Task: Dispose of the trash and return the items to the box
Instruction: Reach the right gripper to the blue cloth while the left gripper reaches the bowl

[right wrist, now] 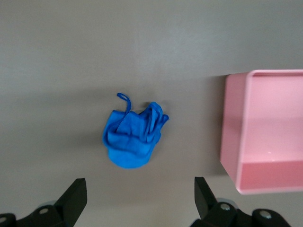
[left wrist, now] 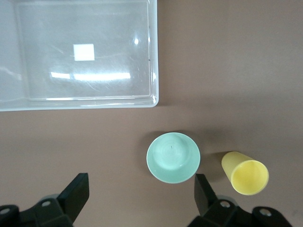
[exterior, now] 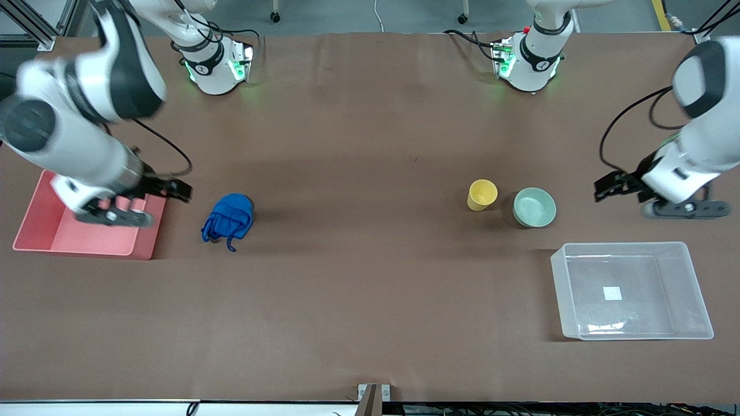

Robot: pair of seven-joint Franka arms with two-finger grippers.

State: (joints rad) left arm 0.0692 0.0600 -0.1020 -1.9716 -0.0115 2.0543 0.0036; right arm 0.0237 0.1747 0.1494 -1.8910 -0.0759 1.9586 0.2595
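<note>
Counting one blue wad [exterior: 227, 218], one yellow cup [exterior: 481, 195], one green bowl [exterior: 534, 207]; both tools [left wrist: 142, 196] [right wrist: 141, 198] wide open, empty.

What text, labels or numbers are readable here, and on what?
None readable.
White sticker on the floor of the clear box: blank as far as the views show, no characters visible.
Round marks on the arm bases: too small to read.
Cup, bowl, blue wad, pink bin: no print visible.
</note>
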